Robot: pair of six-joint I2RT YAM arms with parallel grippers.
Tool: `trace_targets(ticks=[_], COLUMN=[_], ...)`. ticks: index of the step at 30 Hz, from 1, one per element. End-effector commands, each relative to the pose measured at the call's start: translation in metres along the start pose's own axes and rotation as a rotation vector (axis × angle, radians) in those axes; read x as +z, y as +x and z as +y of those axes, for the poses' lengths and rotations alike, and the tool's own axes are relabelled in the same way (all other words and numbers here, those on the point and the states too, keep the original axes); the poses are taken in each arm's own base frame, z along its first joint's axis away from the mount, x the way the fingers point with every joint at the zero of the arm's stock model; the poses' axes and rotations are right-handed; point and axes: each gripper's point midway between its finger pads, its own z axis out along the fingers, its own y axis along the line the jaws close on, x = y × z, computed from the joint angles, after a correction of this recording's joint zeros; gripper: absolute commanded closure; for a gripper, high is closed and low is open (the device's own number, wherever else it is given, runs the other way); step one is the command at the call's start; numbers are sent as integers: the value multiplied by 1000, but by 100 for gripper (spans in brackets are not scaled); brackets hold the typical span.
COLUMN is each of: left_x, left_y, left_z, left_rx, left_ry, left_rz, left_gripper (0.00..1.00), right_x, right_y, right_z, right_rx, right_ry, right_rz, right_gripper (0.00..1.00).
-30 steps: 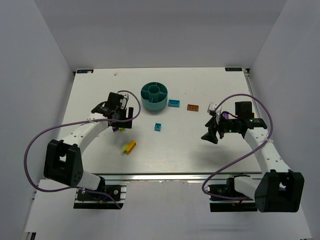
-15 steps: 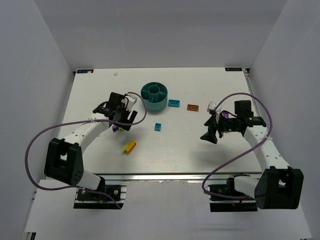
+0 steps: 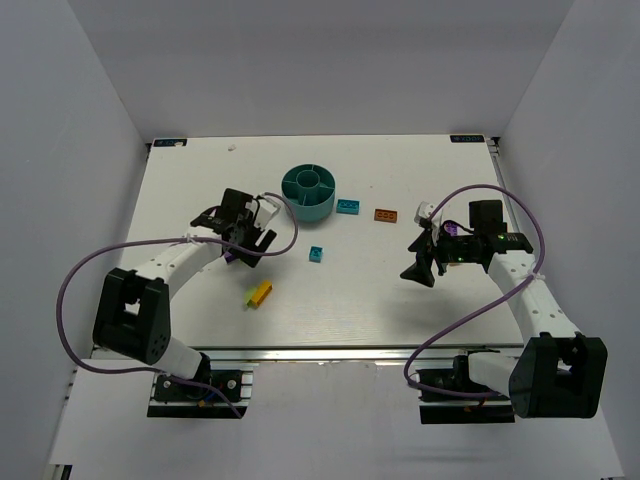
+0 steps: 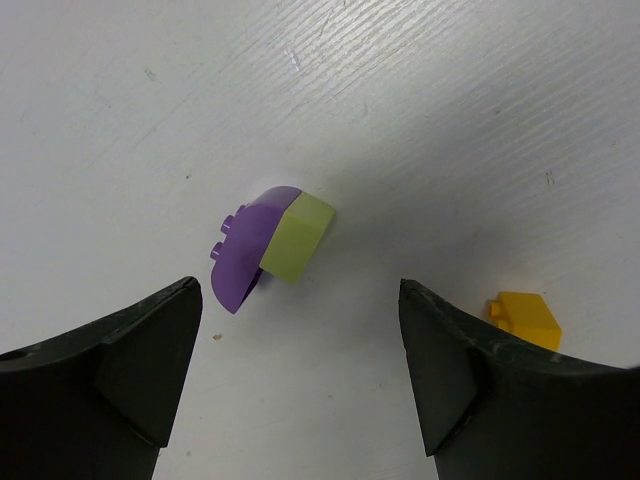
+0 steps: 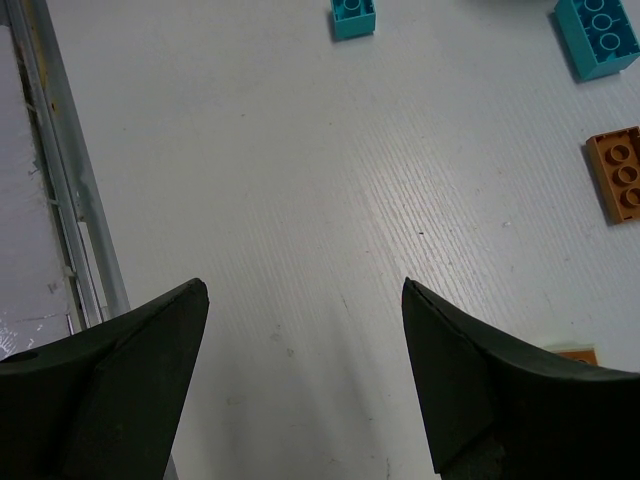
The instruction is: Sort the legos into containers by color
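Left tool (image 4: 298, 318) edged right, rounded purple-lime brick (image 4: 262, 250)

Flat white tabletop (image 3: 340, 310), with a fine ribbed grain in both wrist views. Silver aluminium rail (image 3: 330, 352) along its near edge, also at the left of the right wrist view. Plain pale grey walls (image 3: 320, 70) on three sides. Small dark bracket (image 3: 170, 142) at far-left corner, a second dark bracket (image 3: 468, 138) at far-right. Tiny dark speck (image 3: 232, 147) near the far edge.

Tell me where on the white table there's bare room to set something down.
Widest: the near middle, between the yellow plastic brick, small teal brick and right gripper. Also the far right corner beyond the orange flat brick. Crowded: between the round teal divided bowl and left gripper.
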Motion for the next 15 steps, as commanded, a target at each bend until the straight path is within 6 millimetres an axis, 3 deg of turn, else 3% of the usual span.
trace_targets(ticks=[1,9,15], left_x=[8,20,36], left_y=[0,2,7], left_z=[2,10,15], left_rx=[37,58,49], left_ry=[2,-19,-11], left_rz=[-2,20,42], left_gripper=[12,12,18], right_x=[-3,-3,-3], right_y=[-18,-17,-17], right_z=[-2,-2,-2], right_rx=[-28,-23,-25], right_ry=[-2,-2,-4], right_rz=[-35,-35,-35], right_gripper=[17,17,17])
